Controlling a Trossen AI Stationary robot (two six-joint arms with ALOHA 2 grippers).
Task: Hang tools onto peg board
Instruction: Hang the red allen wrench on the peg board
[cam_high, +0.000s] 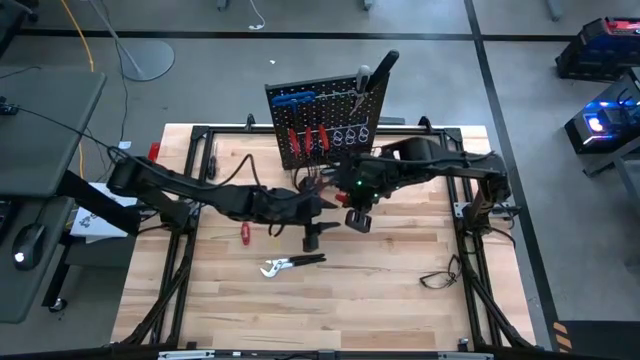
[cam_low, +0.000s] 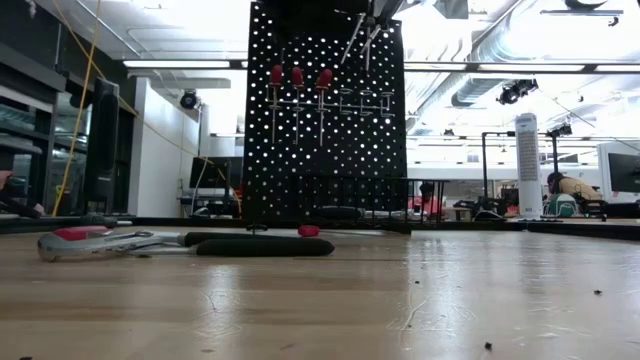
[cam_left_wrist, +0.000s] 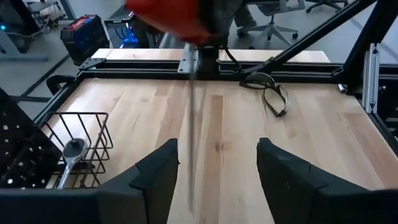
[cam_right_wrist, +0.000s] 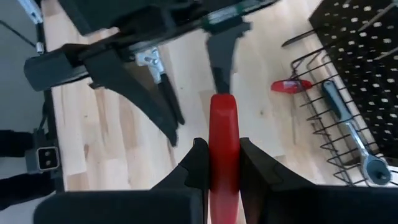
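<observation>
Right wrist view: the right gripper, in front of the peg board, clamps the smooth red handle of a screwdriver between its dark fingers. The left gripper, also in front of the board, stands with its fingers spread wide and empty on either side of the screwdriver's thin steel shaft, which suggests a hand-over that leaves the right arm free to carry the tool to a hook. The board is an upright black perforated panel; red-handled drivers and blue hex keys already hang on its face, and a chromed ratchet wrench lies in the wire basket at its foot. Silver pliers and a red-handled driver lie on the pale wooden table, well in front of the board, not yet hung.
</observation>
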